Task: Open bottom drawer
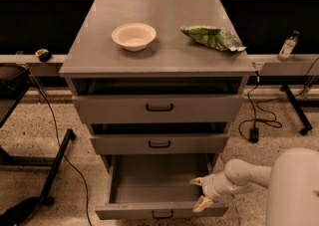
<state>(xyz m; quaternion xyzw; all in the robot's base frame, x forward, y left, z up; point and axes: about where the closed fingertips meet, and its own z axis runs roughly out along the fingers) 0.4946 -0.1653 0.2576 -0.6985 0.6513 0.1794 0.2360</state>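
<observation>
The bottom drawer (149,180) of the grey cabinet is pulled far out, showing a bare grey inside. Its low front panel (124,213) has a small black loop handle (162,214) at the centre. My gripper (200,192) is on a white arm at the lower right. It sits at the drawer's right side, just behind the front panel, with its two pale fingers (201,203) spread apart and nothing between them.
The middle drawer (159,144) and the top drawer (159,107) stand slightly out. A white bowl (133,36) and a green bag (213,38) lie on the cabinet top. A bottle (287,46) stands on the right ledge. Cables (254,120) run on the floor.
</observation>
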